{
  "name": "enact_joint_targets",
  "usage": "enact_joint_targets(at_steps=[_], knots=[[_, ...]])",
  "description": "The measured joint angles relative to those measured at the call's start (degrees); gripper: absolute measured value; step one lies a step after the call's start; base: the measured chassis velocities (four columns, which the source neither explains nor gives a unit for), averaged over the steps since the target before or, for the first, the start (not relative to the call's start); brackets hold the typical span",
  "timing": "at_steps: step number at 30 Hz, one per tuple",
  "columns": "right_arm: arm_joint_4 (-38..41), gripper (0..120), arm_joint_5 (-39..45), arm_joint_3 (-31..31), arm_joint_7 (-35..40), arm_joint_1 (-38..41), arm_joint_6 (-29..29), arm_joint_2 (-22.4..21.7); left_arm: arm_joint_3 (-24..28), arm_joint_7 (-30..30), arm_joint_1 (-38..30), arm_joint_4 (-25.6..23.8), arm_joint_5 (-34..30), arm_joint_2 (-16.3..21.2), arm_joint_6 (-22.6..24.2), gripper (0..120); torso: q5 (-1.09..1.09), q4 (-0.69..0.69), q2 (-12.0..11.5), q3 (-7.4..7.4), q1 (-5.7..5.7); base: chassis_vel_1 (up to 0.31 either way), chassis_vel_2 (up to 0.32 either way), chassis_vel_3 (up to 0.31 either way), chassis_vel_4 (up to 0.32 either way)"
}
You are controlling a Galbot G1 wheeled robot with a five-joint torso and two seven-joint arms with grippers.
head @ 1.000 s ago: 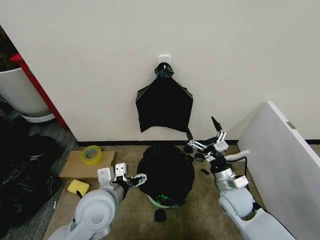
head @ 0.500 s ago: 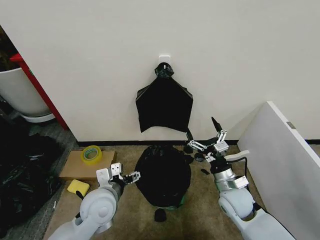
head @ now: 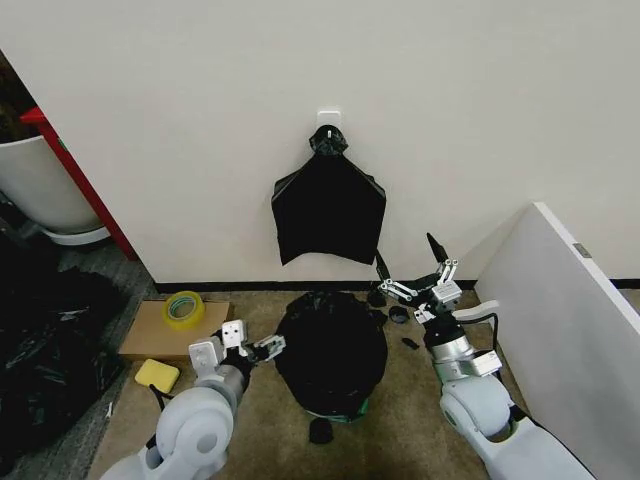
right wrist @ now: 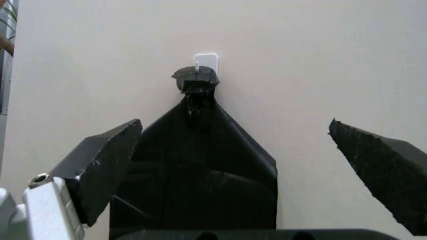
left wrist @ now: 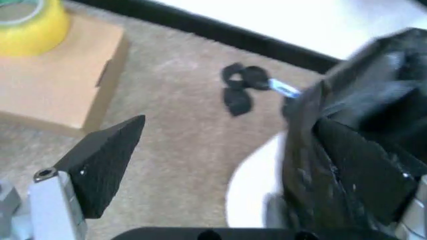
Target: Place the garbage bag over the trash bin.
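The glossy black garbage bag (head: 332,348) is draped over the trash bin, whose pale green base (head: 351,410) peeks out below it. In the left wrist view the bag (left wrist: 353,150) hangs over the bin's cream wall (left wrist: 248,196). My left gripper (head: 264,347) sits just left of the bag, open, with its fingers (left wrist: 100,162) spread wide; I cannot tell whether it touches the plastic. My right gripper (head: 405,257) is raised to the bag's right, open and holding nothing, and faces the wall (right wrist: 235,124).
A flat black bundle (head: 328,212) hangs from a wall hook. A cardboard box (head: 165,332) with a yellow tape roll (head: 183,308) and a yellow sponge (head: 156,375) lie at left. Black scraps (head: 320,430) dot the carpet. A white panel (head: 570,330) stands at right.
My left gripper has pulled back leftward from the bag's edge. The bag has dropped lower and covers more of the bin. The right arm has barely moved.
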Motion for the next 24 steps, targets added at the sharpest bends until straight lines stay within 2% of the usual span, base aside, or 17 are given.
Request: enact_joint_targets(at_steps=[6,12,14,16,18,20,21,22,23,24], knots=[[0.12,100,0.02,0.02,0.02,-0.18,-0.05,-0.09,0.00,1.00,-0.34,1.55,0.11,-0.62,-1.76,100,0.01,0.00,0.00,0.00,0.00,0.000,0.000,0.000,0.000],[0.15,100,0.05,0.42,0.04,-0.39,-0.05,-0.12,0.71,3.86,0.51,-1.75,3.04,-0.55,-4.31,100,0.00,-0.01,0.00,0.00,0.00,0.000,0.000,0.000,0.000],[0.40,100,0.41,0.82,0.09,-0.60,-0.06,-0.13,0.66,6.43,1.48,-3.76,7.43,-0.23,-7.46,100,0.01,0.00,0.00,0.00,0.00,0.000,0.000,0.000,0.000],[1.66,100,1.20,1.33,1.86,-1.17,-2.17,0.14,-0.85,11.23,3.07,-5.26,17.57,-0.46,-14.98,100,0.01,0.00,0.00,0.00,0.00,0.000,0.000,0.000,0.000],[3.17,100,1.21,1.92,6.16,-1.94,-6.81,0.55,-4.16,14.06,3.85,-4.28,26.06,-1.70,-20.61,100,0.01,0.00,0.00,0.00,0.00,0.000,0.000,0.000,0.000],[3.53,100,1.26,2.11,7.07,-2.14,-7.84,0.62,-5.05,14.57,4.00,-3.96,27.72,-2.08,-21.57,100,0.01,0.00,0.00,0.00,0.00,0.000,0.000,0.000,0.000],[4.55,100,1.77,2.66,9.23,-2.68,-10.74,0.80,-7.71,16.06,4.47,-3.26,31.56,-3.48,-24.08,100,0.00,-0.02,0.00,0.00,0.00,0.000,0.000,0.000,0.000],[4.97,100,2.12,2.90,10.08,-2.89,-11.89,0.85,-8.79,16.67,4.71,-3.14,32.70,-4.04,-25.03,100,0.00,-0.02,0.00,0.00,0.00,0.000,0.000,0.000,0.000],[6.16,100,3.67,3.98,11.52,-3.37,-14.86,1.02,-13.64,19.22,5.96,-3.25,35.64,-6.46,-28.57,100,0.01,-0.01,0.00,0.00,0.00,0.000,0.000,0.000,0.000],[6.30,100,4.39,4.77,11.03,-3.54,-15.49,1.12,-15.50,19.89,6.54,-3.77,35.83,-7.57,-29.34,100,0.01,0.00,0.00,0.00,0.00,0.000,0.000,0.000,0.000]])
